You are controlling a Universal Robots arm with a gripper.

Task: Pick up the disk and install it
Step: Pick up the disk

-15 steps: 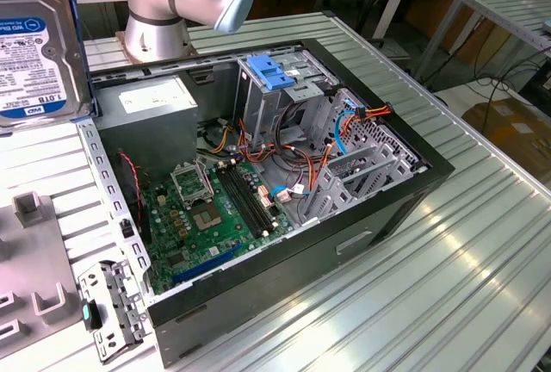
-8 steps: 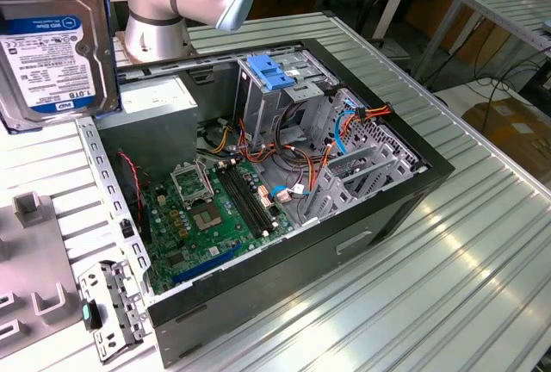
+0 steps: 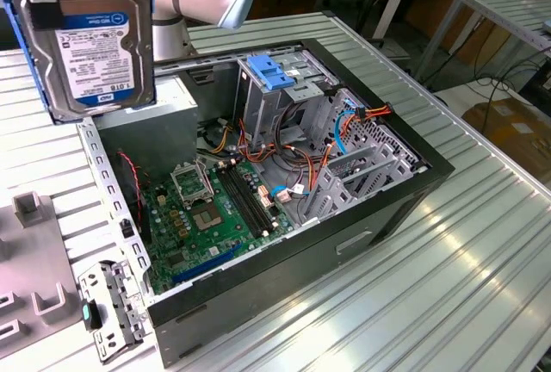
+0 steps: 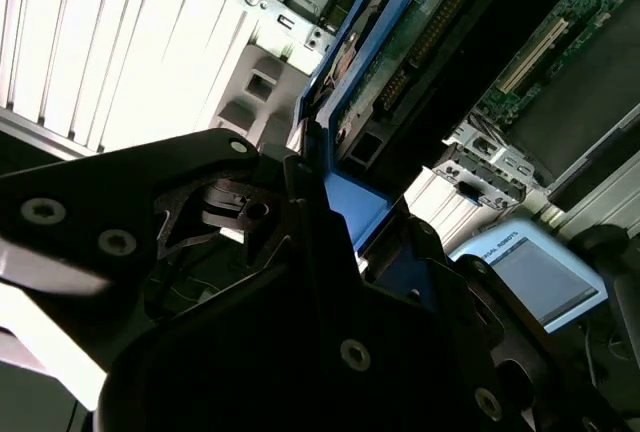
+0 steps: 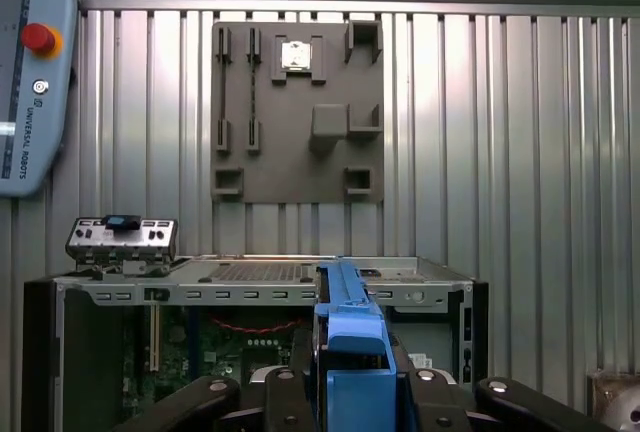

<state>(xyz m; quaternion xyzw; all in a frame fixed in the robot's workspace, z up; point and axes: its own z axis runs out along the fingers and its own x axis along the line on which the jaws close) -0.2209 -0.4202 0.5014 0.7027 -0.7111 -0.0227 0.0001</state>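
The disk (image 3: 90,45), a silver hard drive with a white-and-blue label and blue side rails, hangs in the air at the exterior view's upper left, above the open computer case (image 3: 428,170). In both wrist views the disk's blue carrier rail (image 5: 348,337) (image 4: 345,187) sits edge-on between my black fingers. My gripper (image 5: 350,392) is shut on the disk. The metal drive cage with its blue latch (image 3: 271,73) stands inside the case toward the back, to the right of the disk in the exterior view.
The case holds a green motherboard (image 3: 215,208), orange and blue cables (image 3: 344,127) and a grey power-supply box (image 3: 159,135). A grey fixture plate (image 5: 295,112) lies on the ribbed table beside the case, and a swung-open metal latch is attached to the case's rim. A pendant (image 5: 30,72) rests nearby.
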